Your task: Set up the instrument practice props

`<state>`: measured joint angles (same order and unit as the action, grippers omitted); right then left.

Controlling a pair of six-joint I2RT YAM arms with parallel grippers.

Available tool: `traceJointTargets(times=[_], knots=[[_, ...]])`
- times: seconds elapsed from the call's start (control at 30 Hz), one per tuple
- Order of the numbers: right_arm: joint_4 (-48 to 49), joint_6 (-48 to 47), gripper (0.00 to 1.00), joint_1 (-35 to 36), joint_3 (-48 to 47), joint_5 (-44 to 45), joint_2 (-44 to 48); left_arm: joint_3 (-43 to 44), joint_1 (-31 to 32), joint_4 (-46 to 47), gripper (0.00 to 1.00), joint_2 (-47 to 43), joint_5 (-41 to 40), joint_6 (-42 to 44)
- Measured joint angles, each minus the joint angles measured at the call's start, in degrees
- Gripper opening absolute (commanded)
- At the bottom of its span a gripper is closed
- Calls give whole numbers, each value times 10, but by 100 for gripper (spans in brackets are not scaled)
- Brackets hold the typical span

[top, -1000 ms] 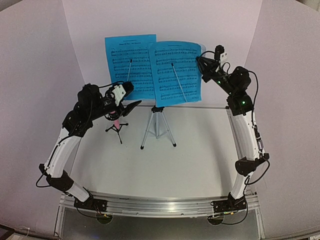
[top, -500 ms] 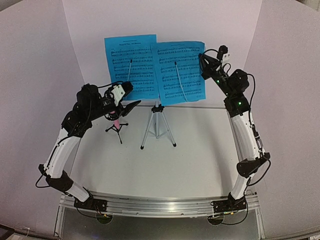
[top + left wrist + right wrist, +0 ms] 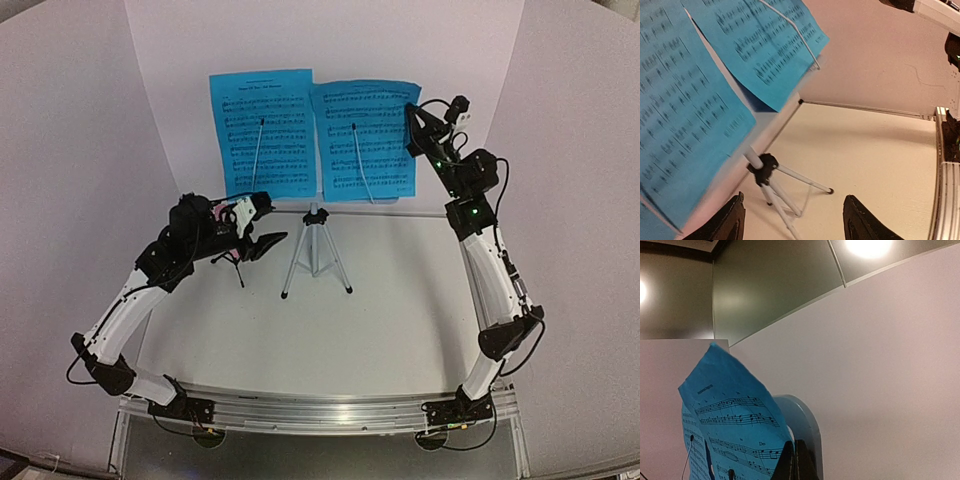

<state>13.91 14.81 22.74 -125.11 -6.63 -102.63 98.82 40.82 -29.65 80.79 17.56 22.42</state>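
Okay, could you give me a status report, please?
Left claw open, empty. Right claw shut on right sheet. Left sheet on stand. Small tripod beside left claw.

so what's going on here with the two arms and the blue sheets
Two robot arms are setting up a music stand. The right gripper is pinched shut on the right edge of the right blue sheet, which rests on the music stand desk beside the left blue sheet. The left gripper is open and empty, low beside the silver tripod.

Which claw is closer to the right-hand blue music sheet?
Right. The right claw pinches the right blue sheet at its edge; the left claw hangs low beside the tripod.
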Motion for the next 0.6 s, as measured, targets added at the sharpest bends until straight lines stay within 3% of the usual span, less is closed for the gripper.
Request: traceJointTargets(times=[0.13,0.4,0.6], knots=[[29,18,0,0,28,2,0,-86,0,63,64,-8,26,-86],[59,33,0,0,55,4,6,-91,1,168,66,29,29,-200],[64,31,0,0,62,7,14,-91,1,197,66,38,28,-211]])
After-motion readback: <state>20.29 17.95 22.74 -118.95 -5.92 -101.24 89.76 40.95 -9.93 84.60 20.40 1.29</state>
